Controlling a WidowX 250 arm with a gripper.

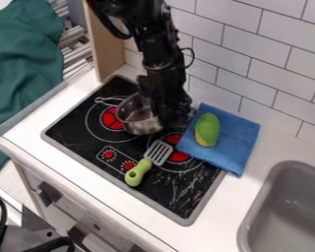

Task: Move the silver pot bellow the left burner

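Pot [135, 117] looks silver, round and shiny, its handle [109, 99] looped.

I see the shiny silver pot [138, 116] at three o'clock of the round red left burner [110, 119], overlapping its edge, handle towards ten o'clock.

Cooktop [180, 189]: black, with white rings around 2 red burners [111, 119]. Over the cooktop: silver pot [141, 124], light-green spatula handle [138, 173]. Beside the cooktop: blue towel [229, 147]. Behind the cooktop: white tiles [275, 47], grey grout.
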